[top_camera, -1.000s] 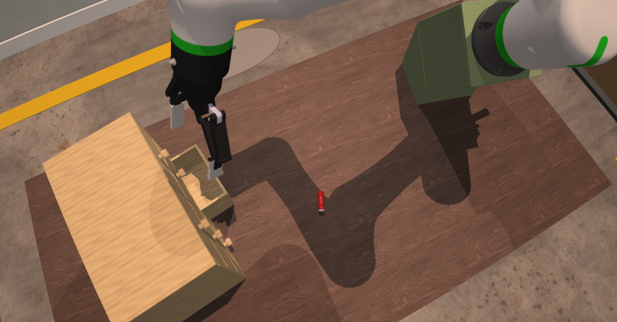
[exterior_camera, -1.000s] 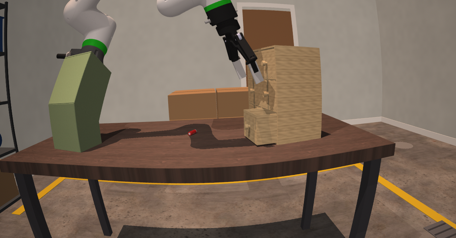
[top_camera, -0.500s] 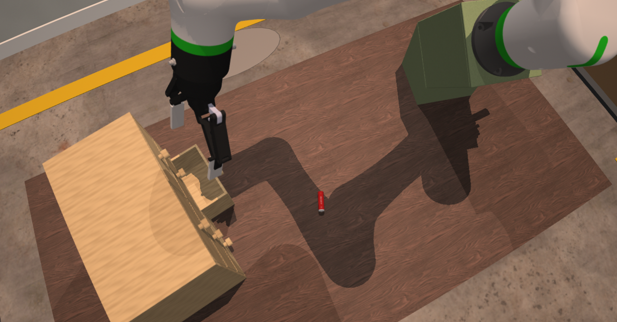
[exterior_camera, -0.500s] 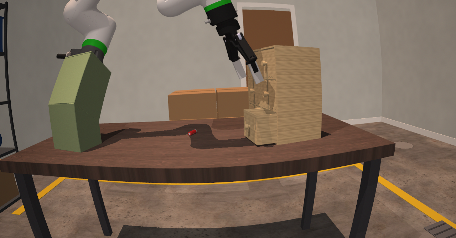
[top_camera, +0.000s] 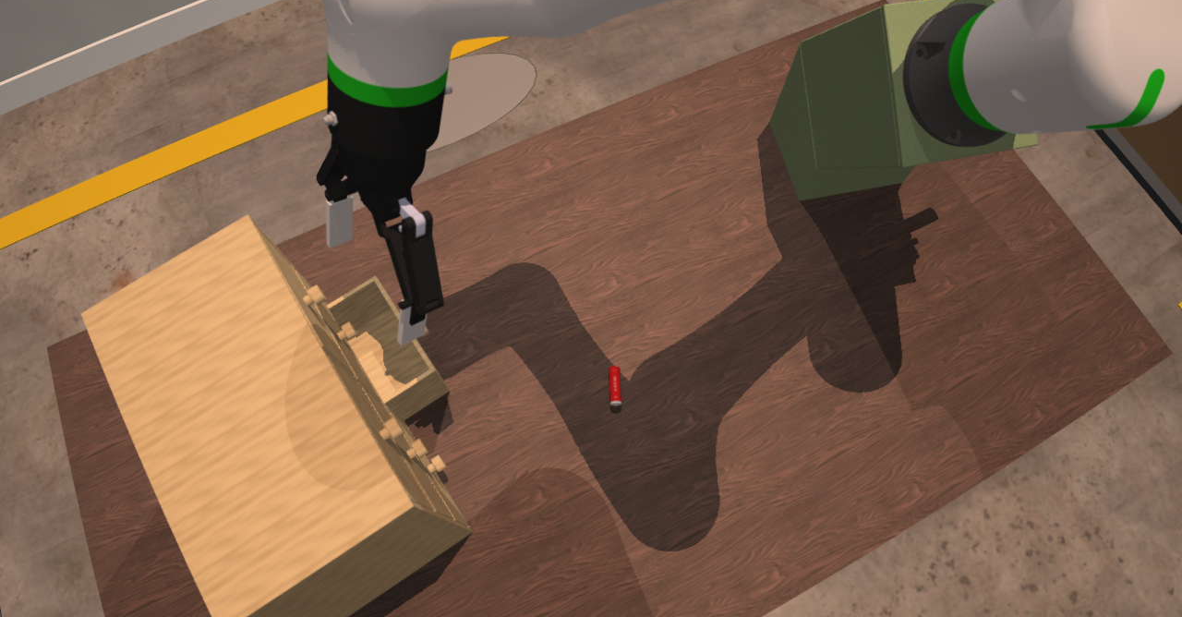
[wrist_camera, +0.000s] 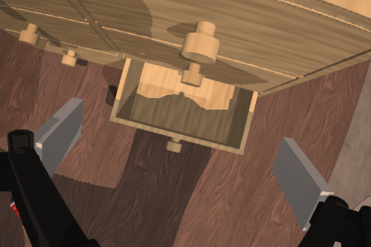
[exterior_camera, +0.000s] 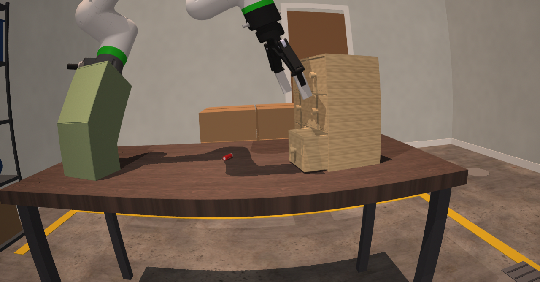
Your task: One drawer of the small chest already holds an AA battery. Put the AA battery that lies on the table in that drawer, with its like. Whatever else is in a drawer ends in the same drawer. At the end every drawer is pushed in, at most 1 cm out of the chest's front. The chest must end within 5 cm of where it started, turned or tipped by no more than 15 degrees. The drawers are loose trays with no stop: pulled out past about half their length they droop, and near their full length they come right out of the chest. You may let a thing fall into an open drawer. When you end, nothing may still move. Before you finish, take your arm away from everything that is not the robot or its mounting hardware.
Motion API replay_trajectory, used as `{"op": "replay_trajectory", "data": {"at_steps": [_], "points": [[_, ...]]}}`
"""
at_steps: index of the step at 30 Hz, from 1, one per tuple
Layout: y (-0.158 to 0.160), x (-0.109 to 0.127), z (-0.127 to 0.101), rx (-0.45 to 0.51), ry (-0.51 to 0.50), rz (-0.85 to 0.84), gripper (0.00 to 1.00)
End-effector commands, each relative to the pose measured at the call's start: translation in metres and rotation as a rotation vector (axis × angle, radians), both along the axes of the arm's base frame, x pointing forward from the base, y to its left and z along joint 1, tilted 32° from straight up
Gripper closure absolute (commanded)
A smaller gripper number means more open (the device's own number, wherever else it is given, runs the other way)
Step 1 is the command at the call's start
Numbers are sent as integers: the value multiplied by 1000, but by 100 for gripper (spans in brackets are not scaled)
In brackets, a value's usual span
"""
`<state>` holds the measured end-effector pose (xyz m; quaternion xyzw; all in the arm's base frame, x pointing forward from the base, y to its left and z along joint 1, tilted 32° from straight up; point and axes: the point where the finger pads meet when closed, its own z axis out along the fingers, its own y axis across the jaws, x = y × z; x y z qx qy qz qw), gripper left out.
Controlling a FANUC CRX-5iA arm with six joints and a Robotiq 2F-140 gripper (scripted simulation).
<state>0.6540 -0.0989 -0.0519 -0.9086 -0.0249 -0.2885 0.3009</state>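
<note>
The red AA battery (top_camera: 614, 387) (exterior_camera: 227, 156) (wrist_camera: 15, 210) lies on the table in front of the chest, mostly hidden by a finger in the wrist view. The wooden chest (top_camera: 247, 415) (exterior_camera: 352, 110) has one bottom drawer (top_camera: 419, 401) (exterior_camera: 315, 151) (wrist_camera: 154, 129) pulled out, the right-hand one in the wrist view. Its visible floor shows nothing lying on it; its rear is partly hidden by knobs and the chest front. The other drawers look pushed in. My gripper (top_camera: 375, 286) (exterior_camera: 297, 94) (wrist_camera: 182, 137) is open and empty, above the open drawer and in front of the chest.
Knobs of the upper drawers (wrist_camera: 201, 48) (wrist_camera: 192, 76) stick out over the open drawer. More knobs (wrist_camera: 29, 35) (wrist_camera: 69, 59) sit on the other column. The green robot base (top_camera: 850, 109) (exterior_camera: 90, 129) stands at the table's opposite end. Cardboard boxes (exterior_camera: 228, 125) are behind the table.
</note>
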Motion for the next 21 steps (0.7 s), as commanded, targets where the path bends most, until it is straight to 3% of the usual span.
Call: {"op": "replay_trajectory", "data": {"at_steps": [1, 10, 21], "points": [[-1, -1, 1, -1, 2, 1, 0], [-9, -19, 11, -22, 61, 20, 0], [-42, -89, 50, -101, 285, 96, 0]]}}
